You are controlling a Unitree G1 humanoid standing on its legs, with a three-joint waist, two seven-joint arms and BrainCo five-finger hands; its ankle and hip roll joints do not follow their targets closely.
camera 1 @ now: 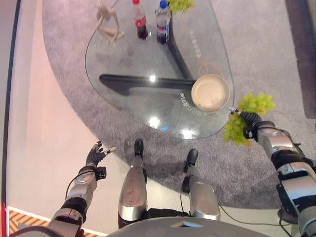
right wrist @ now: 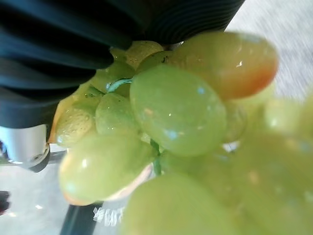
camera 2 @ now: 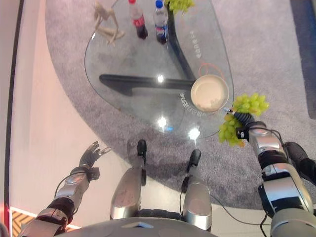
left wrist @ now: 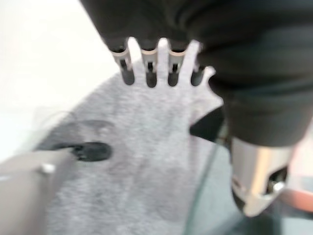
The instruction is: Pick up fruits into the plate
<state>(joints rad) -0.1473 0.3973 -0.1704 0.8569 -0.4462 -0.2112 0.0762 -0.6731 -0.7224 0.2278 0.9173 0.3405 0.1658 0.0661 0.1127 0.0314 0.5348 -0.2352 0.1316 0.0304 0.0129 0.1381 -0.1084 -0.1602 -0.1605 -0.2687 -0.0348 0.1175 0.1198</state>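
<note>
A bunch of green grapes [camera 1: 247, 116] hangs in my right hand [camera 1: 250, 120], which is shut on it just off the near right rim of the glass table [camera 1: 123, 64]. Close up, the grapes [right wrist: 176, 122] crowd against the hand's dark cover. The cream plate [camera 1: 210, 92] sits on the table's near right part, a little left of the grapes and beyond them. A second green grape bunch [camera 1: 180, 5] lies at the table's far edge. My left hand [camera 1: 96, 154] hovers open over the pale floor at the lower left, its fingers [left wrist: 149, 73] straight.
Two capped bottles, one red-capped [camera 1: 139, 19] and one blue-capped [camera 1: 163, 22], stand at the table's far side beside a wooden figure [camera 1: 107, 22]. The table rests on a grey carpet [camera 1: 276, 64]. Pale floor [camera 1: 34, 123] runs along the left.
</note>
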